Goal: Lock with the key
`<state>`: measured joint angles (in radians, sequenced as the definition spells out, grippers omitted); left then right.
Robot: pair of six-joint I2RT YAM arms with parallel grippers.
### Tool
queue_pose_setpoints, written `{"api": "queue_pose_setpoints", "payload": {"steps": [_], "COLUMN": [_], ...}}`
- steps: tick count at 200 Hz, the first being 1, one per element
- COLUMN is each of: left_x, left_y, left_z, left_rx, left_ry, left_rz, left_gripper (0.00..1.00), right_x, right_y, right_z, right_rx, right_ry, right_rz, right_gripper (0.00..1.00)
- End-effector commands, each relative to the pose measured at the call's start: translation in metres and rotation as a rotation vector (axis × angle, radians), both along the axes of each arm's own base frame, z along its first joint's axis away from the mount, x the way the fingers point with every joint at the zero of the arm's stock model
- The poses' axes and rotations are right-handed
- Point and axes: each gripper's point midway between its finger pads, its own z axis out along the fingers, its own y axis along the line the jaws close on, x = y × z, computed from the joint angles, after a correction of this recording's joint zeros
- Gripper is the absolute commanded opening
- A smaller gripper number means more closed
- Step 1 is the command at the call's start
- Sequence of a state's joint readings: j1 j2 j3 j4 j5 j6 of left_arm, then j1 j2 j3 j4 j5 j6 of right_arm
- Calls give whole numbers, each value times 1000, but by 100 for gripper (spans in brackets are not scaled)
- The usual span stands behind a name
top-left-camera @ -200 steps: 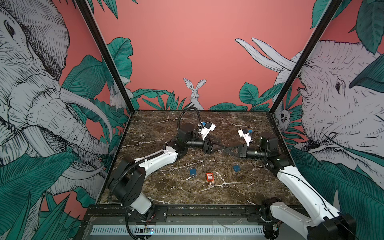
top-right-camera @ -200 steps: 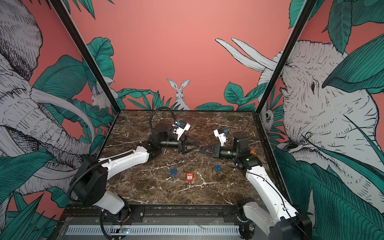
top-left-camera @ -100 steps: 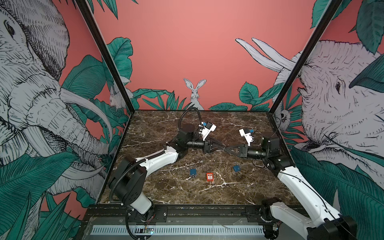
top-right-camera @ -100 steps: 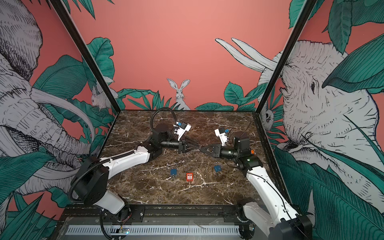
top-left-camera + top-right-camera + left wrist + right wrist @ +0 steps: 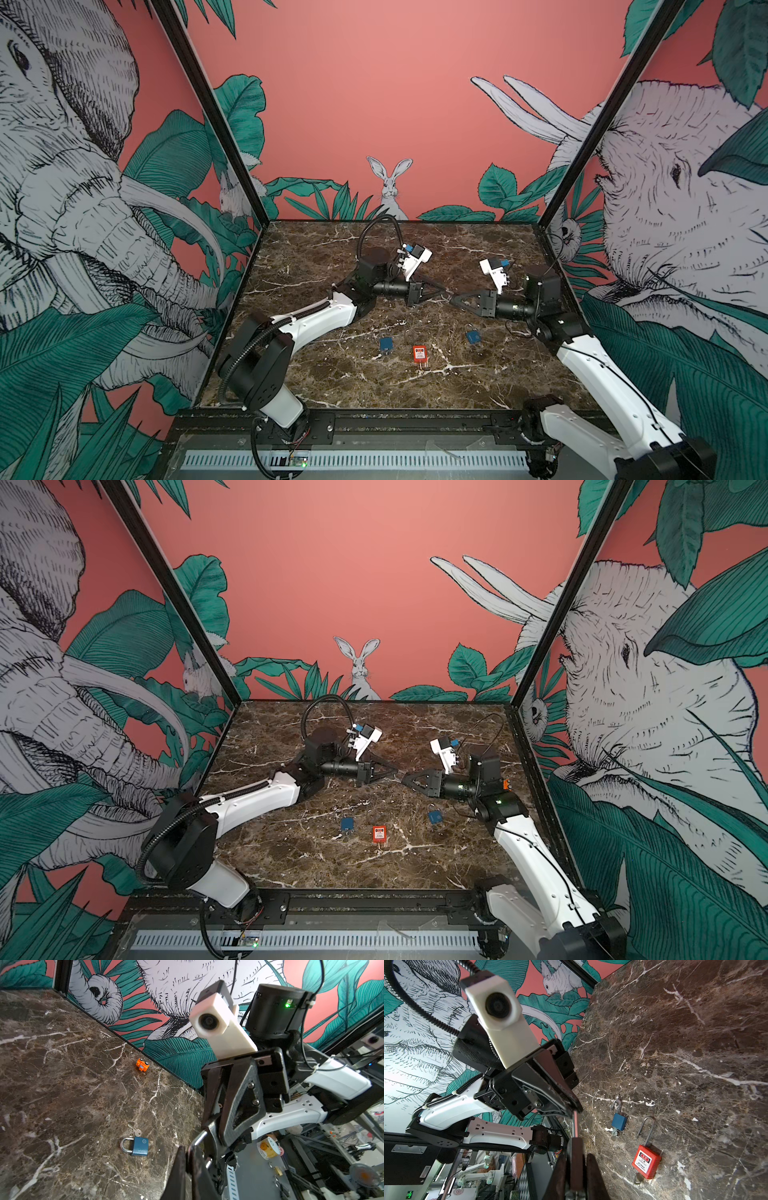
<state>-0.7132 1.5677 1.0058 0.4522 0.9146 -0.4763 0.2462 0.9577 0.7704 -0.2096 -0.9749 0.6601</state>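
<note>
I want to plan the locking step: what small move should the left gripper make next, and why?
Probably press the shackle toward the right gripper, which grips the padlock body; the left gripper is shut on the shackle, which looks pulled out.

Looking down on a dark marble worktop (image 5: 316,253), veined white. Walled in salmon pink on three sides, with a white rabbit (image 5: 390,183) painted dead centre at the back among green leaves (image 5: 241,108). Over on the left wall, an elephant (image 5: 62,166); on the right, a tusked head (image 5: 665,187). Black posts (image 5: 208,112) at both back corners. And there, on the marble close to the wall's foot, a small orange block (image 5: 142,1065). Out front, a white slotted strip (image 5: 353,460). Past the edge, a yellow-printed mug (image 5: 269,1148).
</note>
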Motion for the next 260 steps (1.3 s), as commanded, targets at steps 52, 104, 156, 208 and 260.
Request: {"api": "queue_pose_setpoints", "payload": {"steps": [52,104,156,208,260], "left_x": [-23,-39,-42,-59,-75], "left_y": [-4,-13,-13,-23,-32], "left_z": [11,13,18,21,21], "left_rx": [-25,-34,-49,-71,-107], "left_ry": [-14,-18,-22,-26,-15], "left_rz": [-51,-94,-92,-153,-219], "left_gripper": [4,2,0,0,0], "right_x": [2,4,7,26,51], "right_y": [-1,-1,-2,3,7], "right_z": [13,15,8,4,13], "right_rx": [17,25,20,91,101], "right_ry": [-151,-170,-173,-171,-219], "right_rz": [9,0,-9,-32,-52], "right_gripper": [0,0,0,0,0]}}
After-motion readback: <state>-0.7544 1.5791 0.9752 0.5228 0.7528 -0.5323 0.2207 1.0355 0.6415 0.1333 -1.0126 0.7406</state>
